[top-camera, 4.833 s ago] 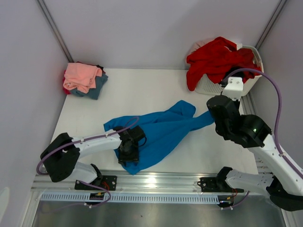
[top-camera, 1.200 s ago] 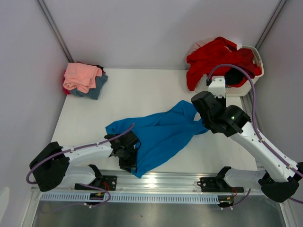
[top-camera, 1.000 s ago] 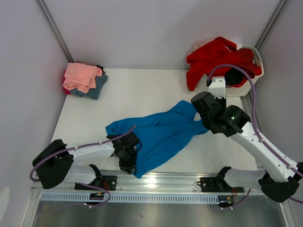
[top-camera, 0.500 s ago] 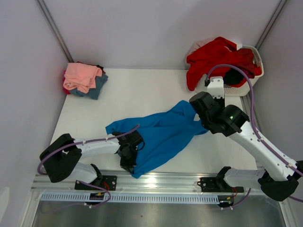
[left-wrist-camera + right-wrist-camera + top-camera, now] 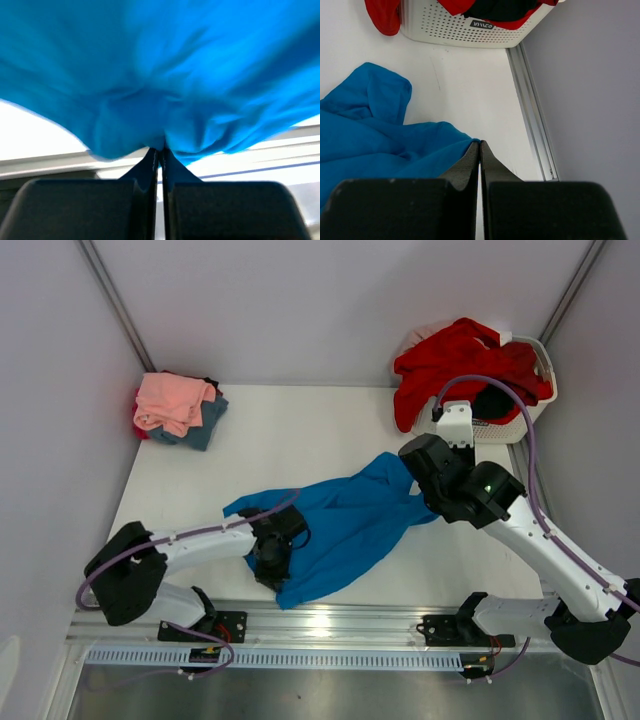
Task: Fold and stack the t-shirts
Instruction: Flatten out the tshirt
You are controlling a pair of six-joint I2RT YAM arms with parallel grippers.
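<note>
A bright blue t-shirt [image 5: 345, 525] lies crumpled across the middle of the table. My left gripper [image 5: 271, 568] is at the shirt's near left part. In the left wrist view this gripper [image 5: 160, 150] is shut on a bunched fold of the blue cloth [image 5: 165, 75], which spreads out beyond the fingertips. My right gripper [image 5: 480, 144] is shut on the blue shirt's [image 5: 375, 140] right tip, near the table's right side. Folded shirts are stacked at the back left, salmon pink [image 5: 172, 398] on top of slate blue [image 5: 207, 422]. A red shirt [image 5: 455, 362] drapes over the basket.
The white slatted basket [image 5: 452, 426] stands at the back right corner, with black cloth [image 5: 495, 403] inside; its wall [image 5: 465, 27] shows ahead of the right wrist. A metal rail [image 5: 532, 115] runs along the table's right edge. Grey walls close in on both sides.
My left gripper has shut on the blue shirt and drawn its near left part slightly away from the front rail. The right arm has barely moved.
</note>
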